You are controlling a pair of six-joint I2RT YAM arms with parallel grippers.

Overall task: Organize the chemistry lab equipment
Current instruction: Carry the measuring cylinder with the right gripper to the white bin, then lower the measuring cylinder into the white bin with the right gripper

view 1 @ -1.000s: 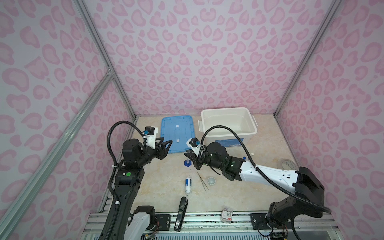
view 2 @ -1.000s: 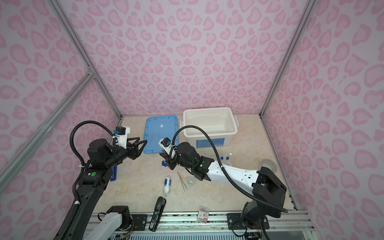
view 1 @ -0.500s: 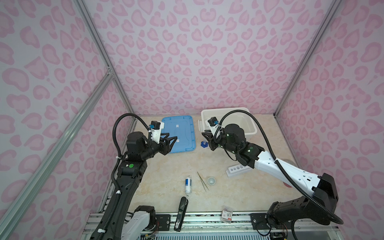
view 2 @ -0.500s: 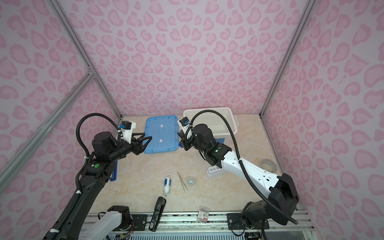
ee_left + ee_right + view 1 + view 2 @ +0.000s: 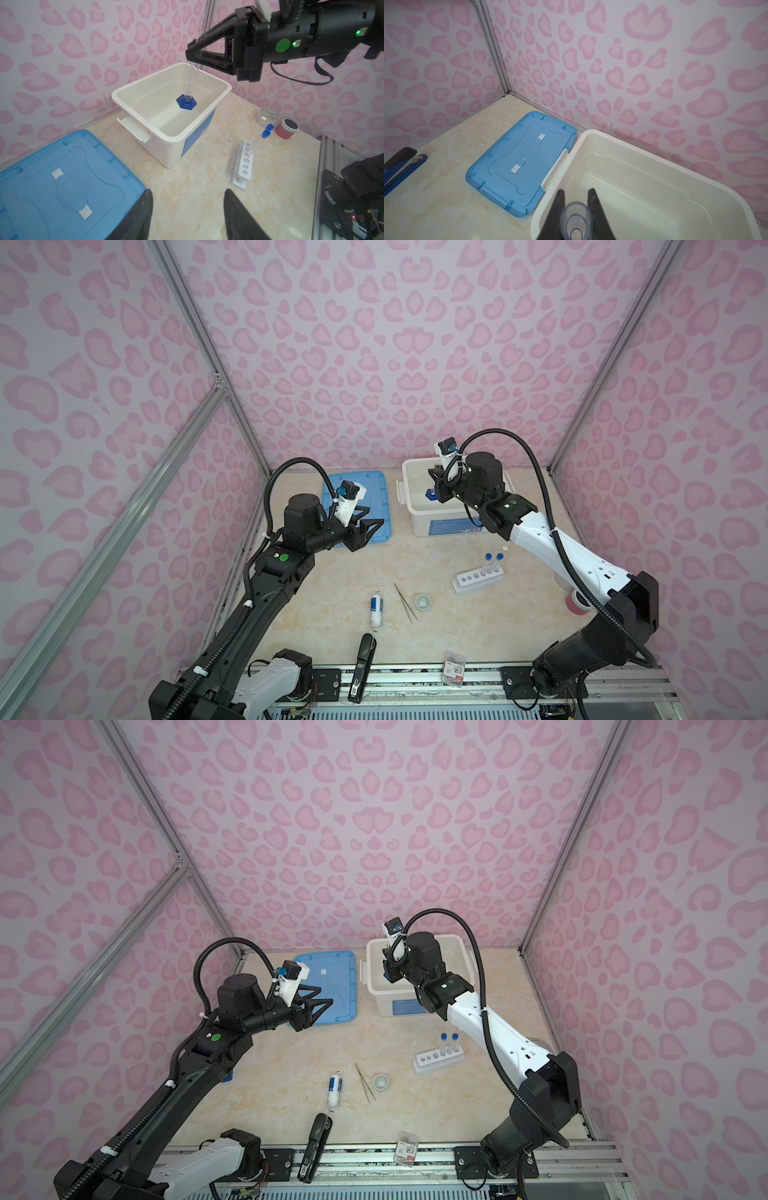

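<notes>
Cylinder (image 5: 189, 87) only item at white bin (image 5: 164, 149) so far: right fingers (image 5: 598, 216) pinch its clear top, blue base below them, still above bin. Left fingers (image 5: 141, 218) spread, empty. Rack (image 5: 478, 578), bottle (image 5: 376, 608), tweezers (image 5: 406, 602), cup (image 5: 422, 601) on bench (image 5: 340, 572), well apart from both fingers: all left to do.

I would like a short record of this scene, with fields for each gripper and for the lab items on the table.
right gripper: shut on cylinder, its blue base still above bin
left gripper: open, empty, in the air near lid
rack: on table, two blue-capped tubes standing in it
bottle: lying on table
tweezers: on table, beside cup
not yet in bin: cylinder, rack, bottle, tweezers, cup
</notes>
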